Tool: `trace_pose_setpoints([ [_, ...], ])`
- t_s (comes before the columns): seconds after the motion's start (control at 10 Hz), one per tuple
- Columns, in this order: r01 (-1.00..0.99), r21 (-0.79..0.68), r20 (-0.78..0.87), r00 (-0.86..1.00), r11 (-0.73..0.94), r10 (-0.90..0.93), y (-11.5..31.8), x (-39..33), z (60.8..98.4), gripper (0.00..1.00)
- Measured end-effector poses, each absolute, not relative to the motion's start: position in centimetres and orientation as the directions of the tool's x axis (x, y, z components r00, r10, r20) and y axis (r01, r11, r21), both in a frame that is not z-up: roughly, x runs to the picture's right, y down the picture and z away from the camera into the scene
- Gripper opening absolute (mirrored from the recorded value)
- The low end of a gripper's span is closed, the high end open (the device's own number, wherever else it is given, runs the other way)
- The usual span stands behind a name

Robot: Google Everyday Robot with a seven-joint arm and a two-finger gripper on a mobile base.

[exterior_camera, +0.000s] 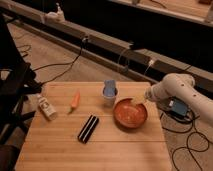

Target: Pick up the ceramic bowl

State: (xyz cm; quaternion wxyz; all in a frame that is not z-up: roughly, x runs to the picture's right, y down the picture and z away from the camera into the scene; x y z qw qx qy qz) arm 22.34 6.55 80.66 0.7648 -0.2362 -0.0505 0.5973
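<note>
The ceramic bowl [130,114] is a wide, shallow, glossy orange-red dish on the right side of the wooden table [60,150]. The white arm [175,87] reaches in from the right. My gripper [138,101] hangs at the bowl's far right rim, just above it. A small white cup with a blue top [109,93] stands just behind and left of the bowl.
A carrot [75,101] lies left of the cup. A white bottle [46,107] lies at the table's left edge. A black rectangular object [88,128] lies in front of the carrot. Cables and a blue device [178,108] lie on the floor to the right.
</note>
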Motion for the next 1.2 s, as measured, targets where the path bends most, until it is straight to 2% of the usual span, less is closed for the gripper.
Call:
trace_pose_setpoints([
  [0.2,-0.897,-0.409,-0.219,0.276,0.169,0.936,7.0,23.1,81.5,0.80],
  [0.7,-0.913,-0.396,-0.330,0.238,0.095,0.913,11.3,25.0,86.5,0.80],
  [0.8,-0.912,-0.404,-0.366,0.231,0.070,0.902,12.8,24.8,87.4,0.77],
  [1.2,-0.899,-0.437,-0.428,0.219,0.011,0.877,15.4,23.5,88.3,0.39],
])
